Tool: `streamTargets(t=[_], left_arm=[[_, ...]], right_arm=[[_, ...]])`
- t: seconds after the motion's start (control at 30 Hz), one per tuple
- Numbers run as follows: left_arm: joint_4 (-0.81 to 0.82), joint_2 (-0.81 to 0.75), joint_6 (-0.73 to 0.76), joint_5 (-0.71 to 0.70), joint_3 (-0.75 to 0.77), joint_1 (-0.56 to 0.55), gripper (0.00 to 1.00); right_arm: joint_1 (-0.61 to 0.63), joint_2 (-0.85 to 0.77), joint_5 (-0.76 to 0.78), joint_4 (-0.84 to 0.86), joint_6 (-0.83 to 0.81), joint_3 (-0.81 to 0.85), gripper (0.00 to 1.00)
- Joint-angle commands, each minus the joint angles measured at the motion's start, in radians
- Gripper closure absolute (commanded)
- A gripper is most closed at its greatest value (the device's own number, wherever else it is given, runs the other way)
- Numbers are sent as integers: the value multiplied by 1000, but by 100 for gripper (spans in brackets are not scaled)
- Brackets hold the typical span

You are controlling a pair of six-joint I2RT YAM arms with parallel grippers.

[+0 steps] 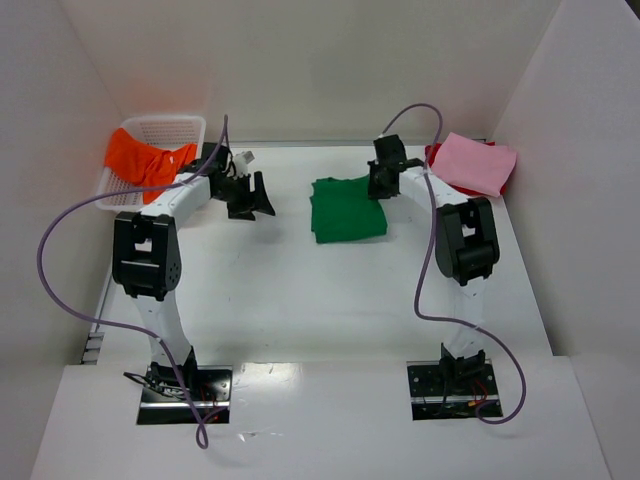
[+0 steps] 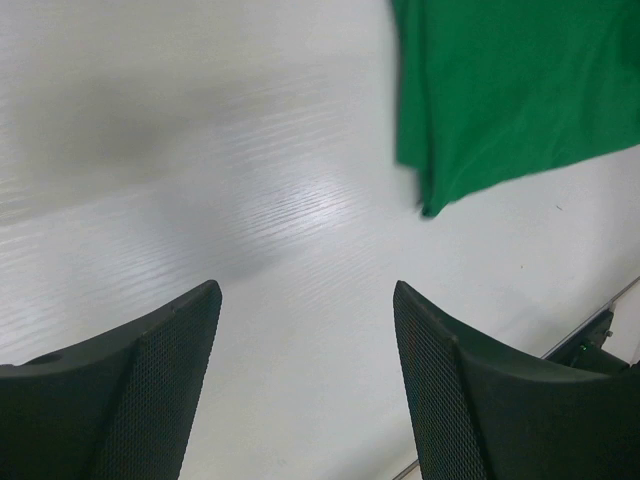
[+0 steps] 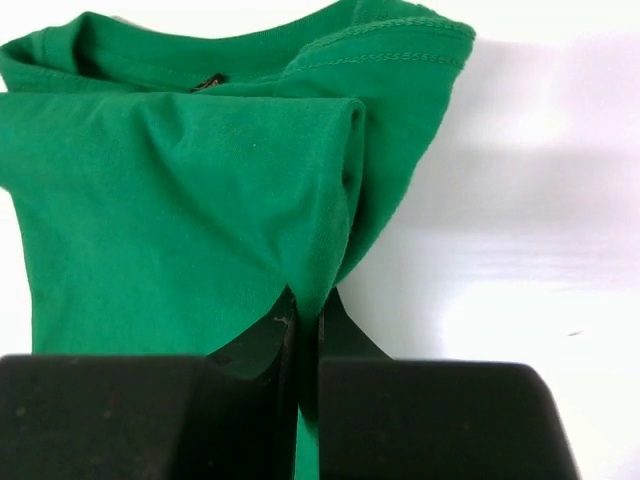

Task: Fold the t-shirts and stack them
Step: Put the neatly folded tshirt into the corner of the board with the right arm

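Right gripper was clamped tight on a pinched-up fold of the green t-shirt, which lay folded in the middle of the table. Left gripper hung near the shirt's edge, jaws wide apart, holding nothing. Orange t-shirt slumped in the white mesh basket far left; pink t-shirt lay atop the red t-shirt far right.

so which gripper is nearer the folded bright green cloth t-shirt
Right. The right gripper is pinched shut on the bright green cloth t-shirt at its edge; the left gripper hangs open over the white table to its left, not touching it.
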Motion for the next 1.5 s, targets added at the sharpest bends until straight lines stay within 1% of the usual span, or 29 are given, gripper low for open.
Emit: streamTargets(t=[0.0,0.1,0.17,0.23,0.3,0.4,0.6,0.7,0.87,1.23,1.37,1.47], left_arm=[[-14,-39,36,17,35,39,22],[-25,-39,39,17,35,52,22],[-25,-31,39,17,35,61,22],[-34,-22,39,17,35,61,22],[-42,-19,39,17,35,61,22],[-57,-19,45,17,35,61,22],[-99,-28,57,-26,35,61,22],[-111,-28,57,-39,35,61,22],[-131,-19,42,-39,55,61,22],[-178,-19,8,-40,70,61,22],[-178,-19,-9,-40,59,61,22],[-178,-10,-22,-40,59,61,22]], right_arm=[[-74,23,60,-61,-108,113,100],[-132,47,68,-74,-181,203,100],[-159,62,27,-72,-286,249,100],[-163,75,128,-59,-341,276,100],[-180,142,188,-83,-400,367,100],[-217,212,200,-112,-427,487,100],[-275,265,271,-178,-499,659,100],[-301,265,344,-183,-537,687,100],[-357,228,386,-149,-560,707,100],[-443,251,398,-121,-560,810,100],[-483,251,370,-103,-550,857,100],[-494,281,370,-91,-537,871,100]])
